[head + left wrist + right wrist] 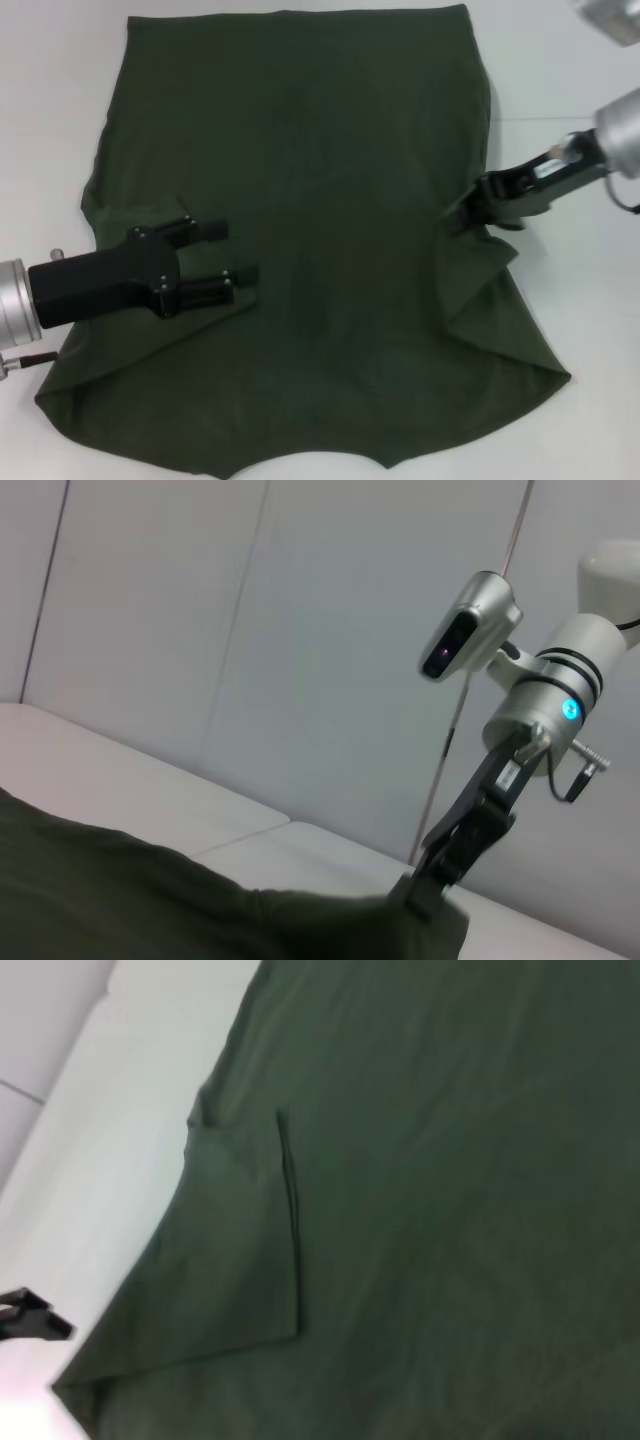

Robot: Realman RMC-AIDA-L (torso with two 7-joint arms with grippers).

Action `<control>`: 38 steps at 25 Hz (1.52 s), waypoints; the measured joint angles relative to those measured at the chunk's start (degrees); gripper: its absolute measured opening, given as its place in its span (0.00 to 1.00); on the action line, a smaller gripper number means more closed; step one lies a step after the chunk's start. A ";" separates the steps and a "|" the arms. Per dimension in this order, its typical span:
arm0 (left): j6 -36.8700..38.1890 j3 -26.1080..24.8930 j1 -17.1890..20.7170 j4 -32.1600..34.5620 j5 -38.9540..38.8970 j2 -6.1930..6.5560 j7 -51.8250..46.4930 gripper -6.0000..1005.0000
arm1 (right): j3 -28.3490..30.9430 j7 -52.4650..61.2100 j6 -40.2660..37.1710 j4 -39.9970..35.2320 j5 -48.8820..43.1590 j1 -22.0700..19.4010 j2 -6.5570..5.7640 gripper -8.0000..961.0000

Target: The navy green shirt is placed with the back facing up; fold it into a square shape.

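The large dark olive-green cotton shirt (320,230) lies spread back-up across the white tabletop (580,300), collar edge nearest the robot, hem at the far side. The left sleeve is already turned in. On the right, the black right pincer (470,212) is raised at the shirt's edge by the sleeve, closed on a puckered bit of cloth, so the right-side fold looks to be the step in hand. The black left pincer (232,252) hovers over the left portion, fingers (212,229) parted, holding nothing. To do it well: lift only slightly, carry the edge straight inward, and lay it parallel to the left fold, without dragging the body.
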 joint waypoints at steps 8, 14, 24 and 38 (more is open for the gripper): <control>0.48 -1.07 0.11 0.00 -0.06 0.18 -0.18 0.86 | -3.89 1.71 4.97 0.72 0.48 2.11 2.24 0.08; 0.59 -1.11 0.11 0.30 -0.06 0.20 -0.77 0.86 | -3.47 1.83 5.83 0.89 0.70 2.34 2.68 0.33; 0.73 -0.91 0.10 0.52 -0.07 0.12 -1.23 0.86 | -3.35 6.81 7.17 0.13 -3.45 -0.88 -1.58 0.53; 0.71 -0.57 0.15 0.52 0.01 -0.09 -0.95 0.86 | -3.47 3.36 17.45 1.47 -4.04 -3.42 2.10 0.97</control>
